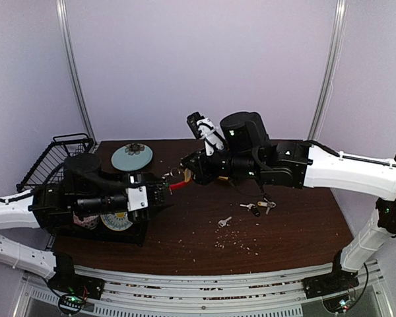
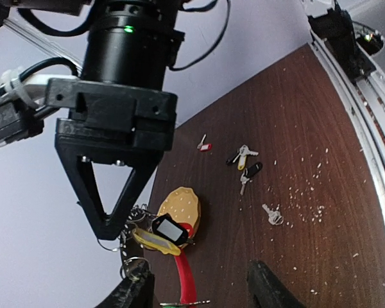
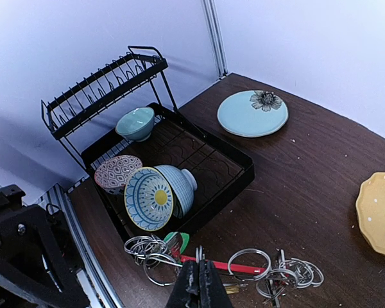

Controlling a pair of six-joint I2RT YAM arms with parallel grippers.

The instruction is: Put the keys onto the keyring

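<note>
Clearly, most of the job is left. The keys [image 1: 259, 207] lie loose on the table [image 1: 303, 231], to the right of both grippers, with a single key [image 1: 224, 222] a little nearer. Others are already on the ring. The keyring [image 3: 247, 264] sits mid-table between the arms, apparently raised. The right gripper [image 3: 196, 273] is pressed together on its wire. The left gripper [image 2: 199, 277] stands spread, and the red section [image 2: 185, 276] runs between its fingers, seemingly unpinched. Picking up and threading each loose key remains.
</note>
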